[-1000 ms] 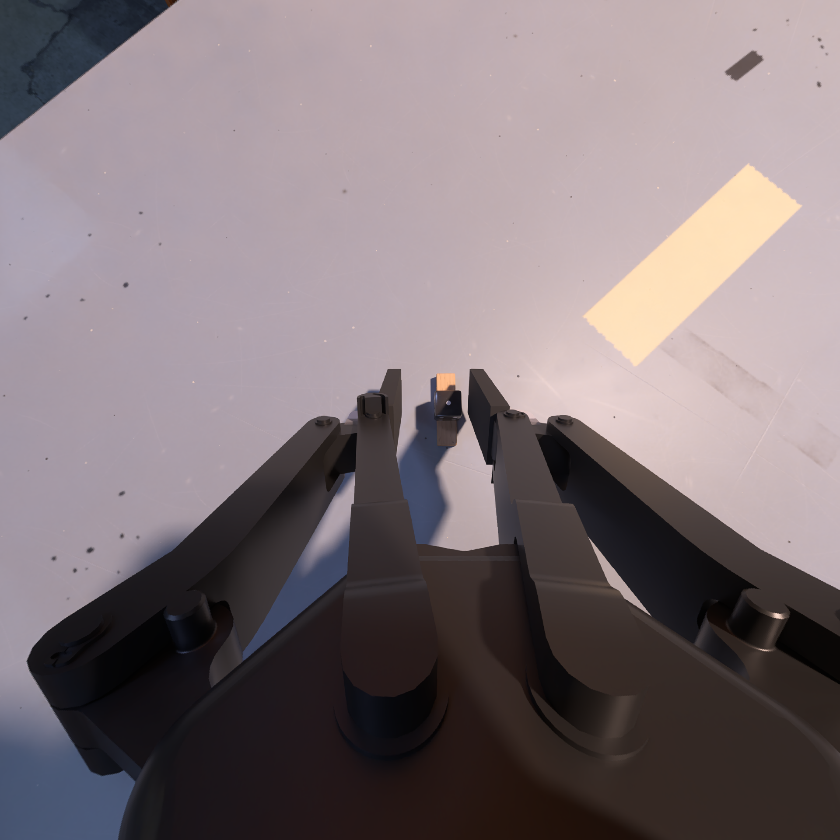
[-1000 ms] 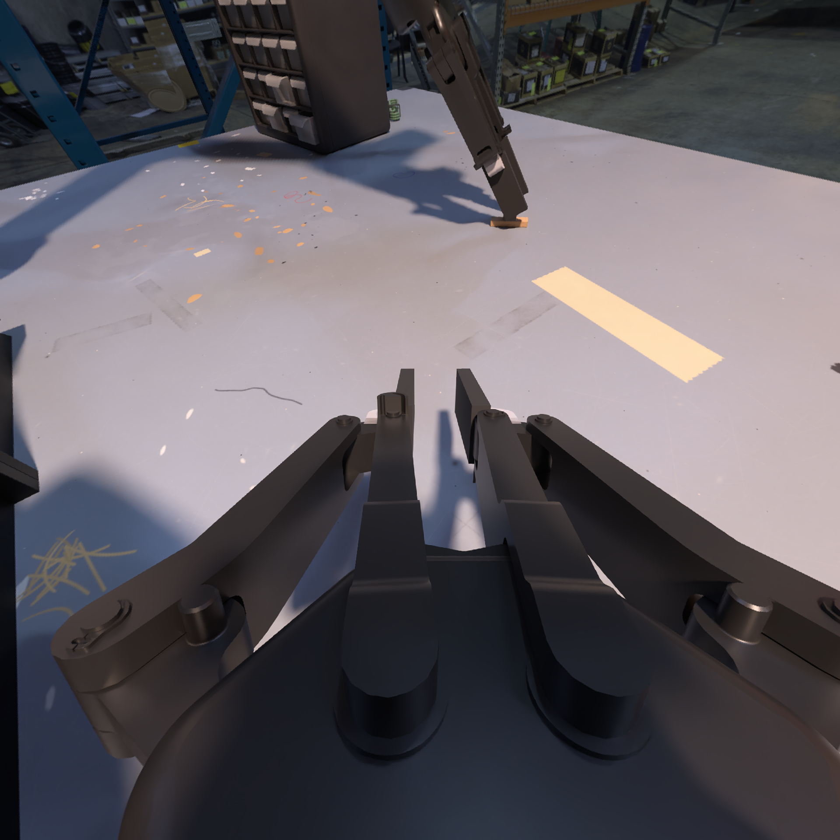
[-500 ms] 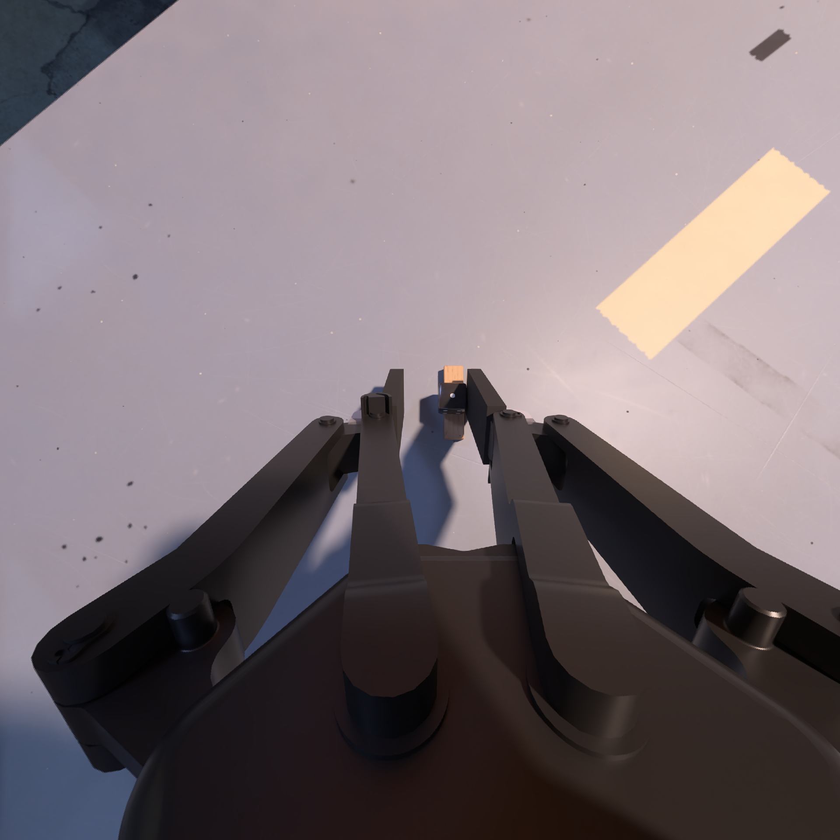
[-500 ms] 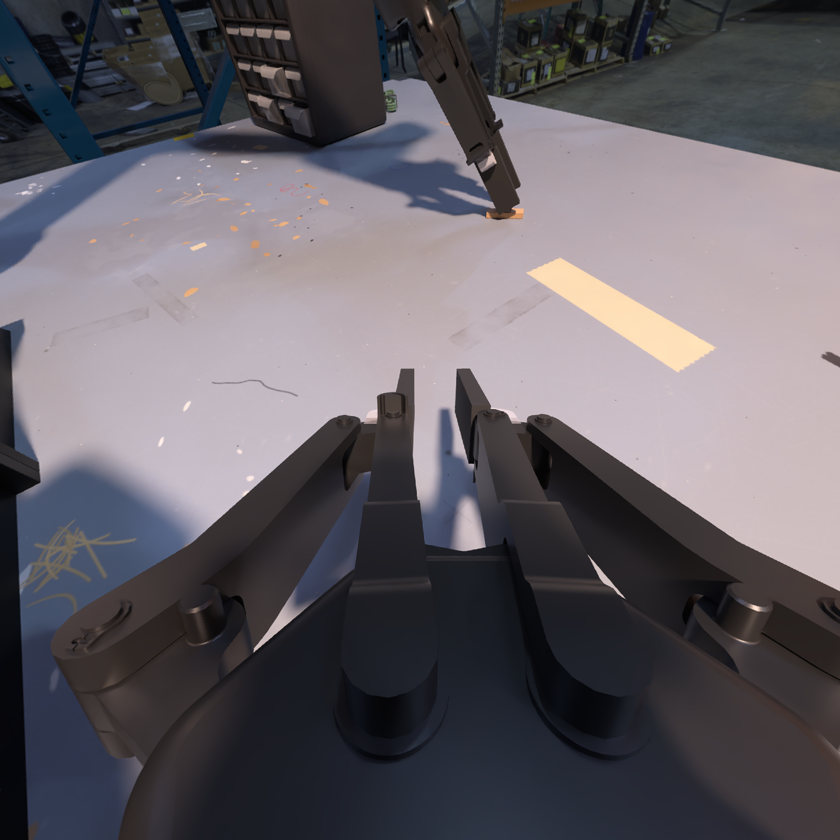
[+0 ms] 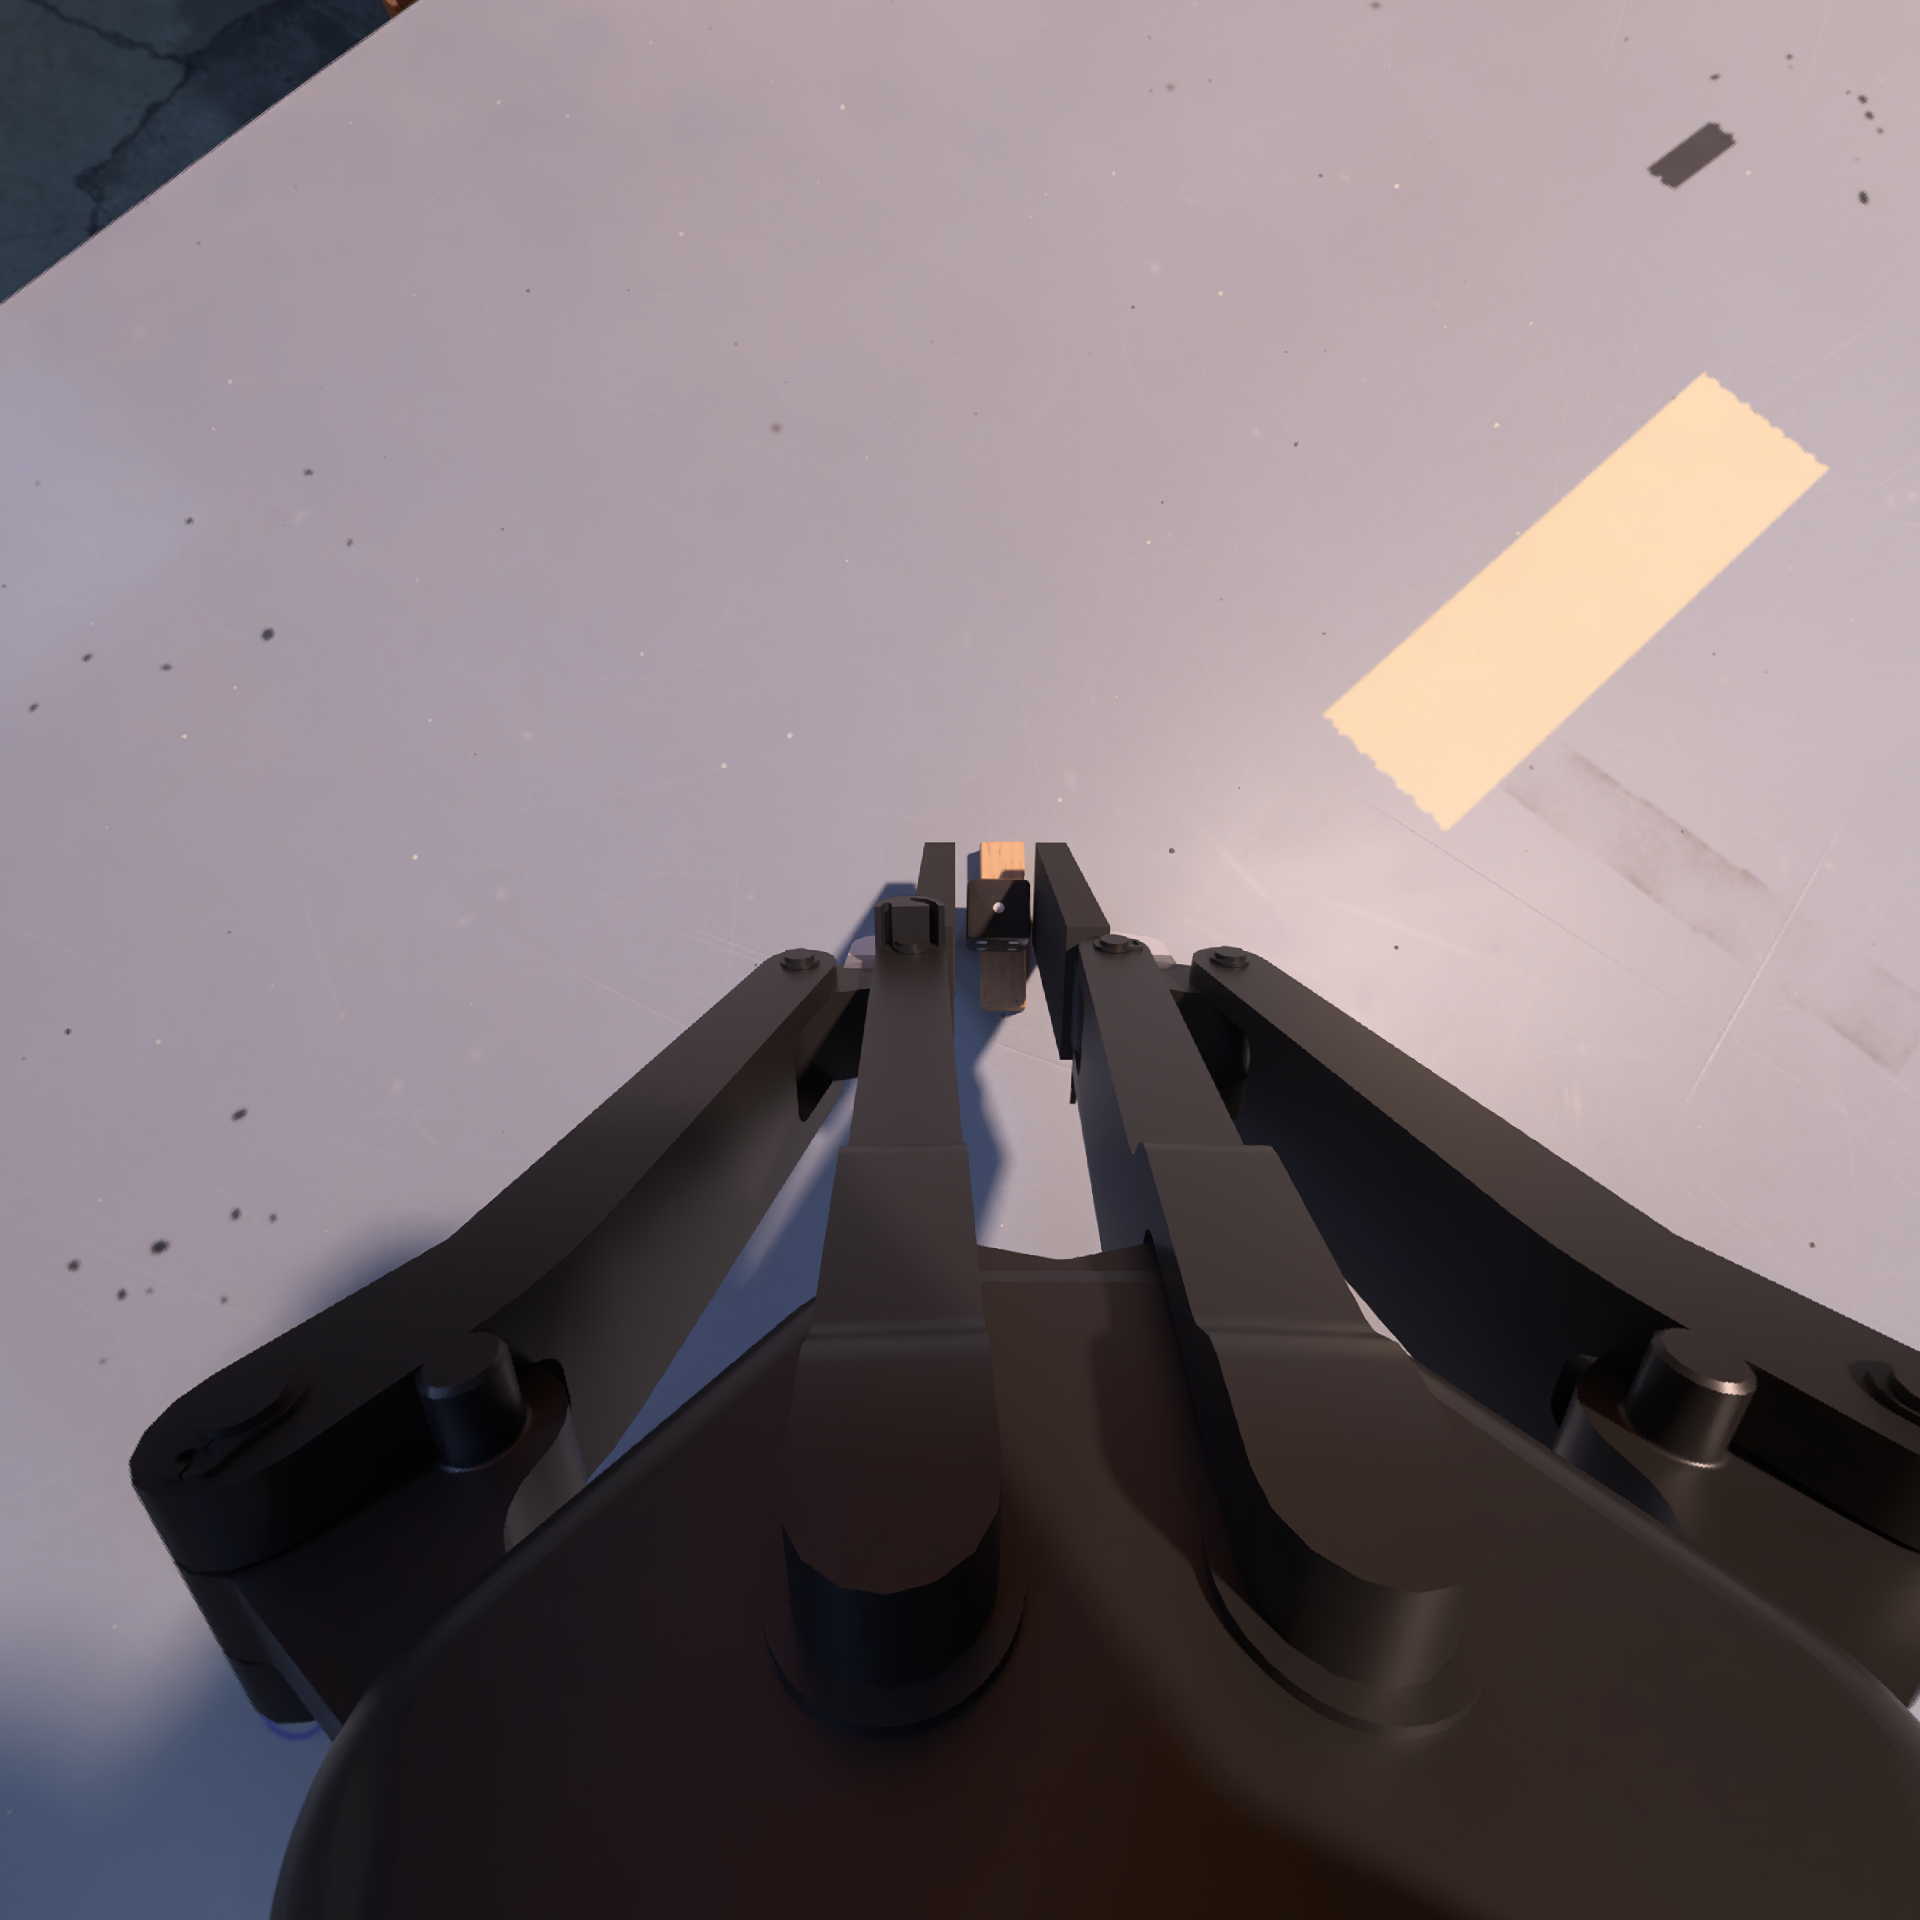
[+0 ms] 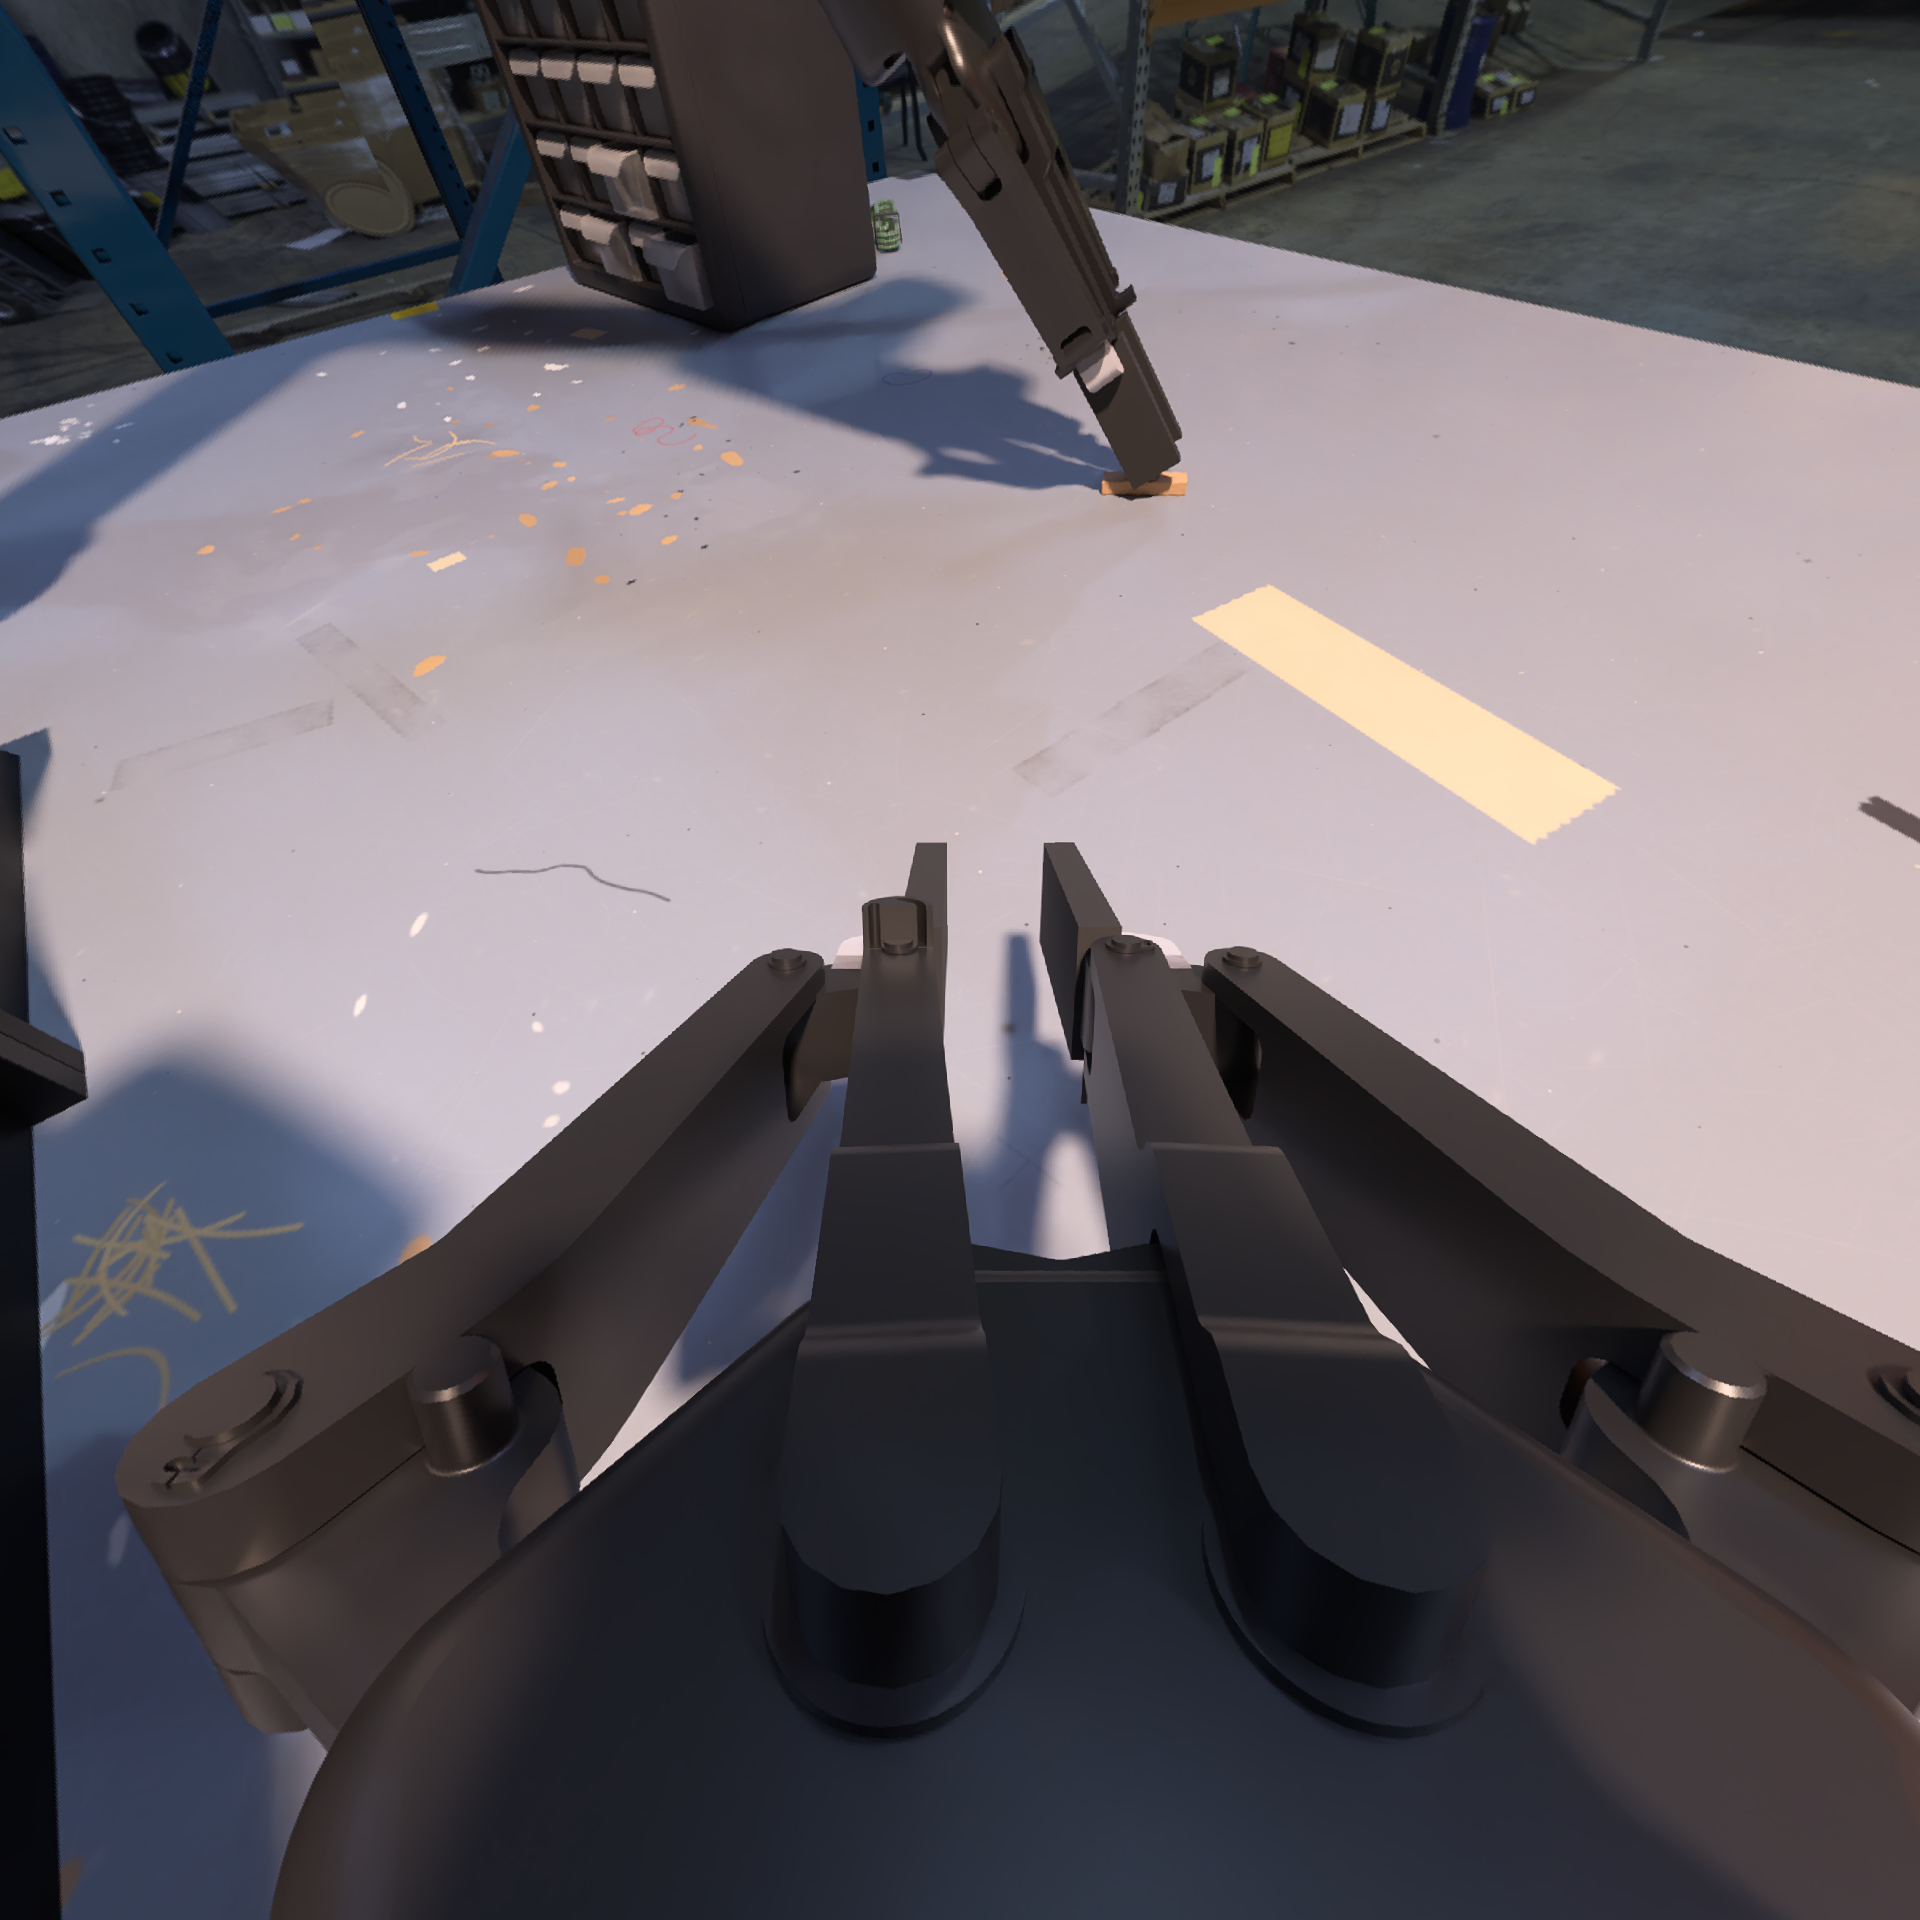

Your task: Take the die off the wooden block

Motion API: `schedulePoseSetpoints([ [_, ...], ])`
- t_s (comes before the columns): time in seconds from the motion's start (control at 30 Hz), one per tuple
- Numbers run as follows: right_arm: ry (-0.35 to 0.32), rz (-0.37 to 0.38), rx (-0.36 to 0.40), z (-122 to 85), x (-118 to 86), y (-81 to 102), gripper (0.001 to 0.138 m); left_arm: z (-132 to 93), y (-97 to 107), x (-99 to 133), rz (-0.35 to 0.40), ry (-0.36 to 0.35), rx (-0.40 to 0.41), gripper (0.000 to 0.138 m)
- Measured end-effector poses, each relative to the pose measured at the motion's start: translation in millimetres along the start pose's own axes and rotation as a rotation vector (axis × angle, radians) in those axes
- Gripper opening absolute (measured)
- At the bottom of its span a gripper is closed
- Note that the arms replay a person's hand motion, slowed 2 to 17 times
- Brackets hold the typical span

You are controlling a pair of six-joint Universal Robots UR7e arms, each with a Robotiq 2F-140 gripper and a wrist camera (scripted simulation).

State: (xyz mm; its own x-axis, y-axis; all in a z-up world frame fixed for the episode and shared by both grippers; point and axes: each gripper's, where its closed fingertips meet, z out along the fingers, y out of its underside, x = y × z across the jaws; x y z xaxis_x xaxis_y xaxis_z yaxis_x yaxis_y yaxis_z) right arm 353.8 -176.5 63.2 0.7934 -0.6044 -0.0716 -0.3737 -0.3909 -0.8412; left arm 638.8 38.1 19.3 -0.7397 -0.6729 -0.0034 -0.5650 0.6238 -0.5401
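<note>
In the left wrist view a small black die (image 5: pixel 1000 912) with a white pip sits on a narrow wooden block (image 5: pixel 1004 860) that lies flat on the grey table (image 5: pixel 623 520). My left gripper (image 5: pixel 995 862) straddles the die, its jaws drawn in tight beside the die's left and right faces. In the right wrist view the left gripper (image 6: pixel 1148 468) stands tip-down on the block (image 6: pixel 1174 483) far off, and its finger hides the die. My right gripper (image 6: pixel 994 862) hovers over bare table, jaws slightly apart and empty.
A pale yellow tape strip (image 5: pixel 1574 597) lies right of the block, also in the right wrist view (image 6: pixel 1403 712). A dark drawer cabinet (image 6: pixel 707 156) stands at the far table edge. The table edge (image 5: pixel 208 177) runs at upper left. A dark post (image 6: pixel 16 1143) is at the left.
The left gripper's jaws have narrowed around the die, which now sits centred between them. The right gripper has shifted only slightly.
</note>
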Motion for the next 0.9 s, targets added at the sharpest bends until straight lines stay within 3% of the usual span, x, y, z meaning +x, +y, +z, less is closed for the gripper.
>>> schedulePoseSetpoints([
  [0.53,0.009,-0.018,0.009,-2,0,-4.9,0.025,-3,2,5,-0.009,-0.019,-0.005,0.016],
  [0.9,0.009,-0.020,0.019,-5,-4,-8.6,0.025,-21,6,1,-0.052,-0.066,0.027,0.016],
])
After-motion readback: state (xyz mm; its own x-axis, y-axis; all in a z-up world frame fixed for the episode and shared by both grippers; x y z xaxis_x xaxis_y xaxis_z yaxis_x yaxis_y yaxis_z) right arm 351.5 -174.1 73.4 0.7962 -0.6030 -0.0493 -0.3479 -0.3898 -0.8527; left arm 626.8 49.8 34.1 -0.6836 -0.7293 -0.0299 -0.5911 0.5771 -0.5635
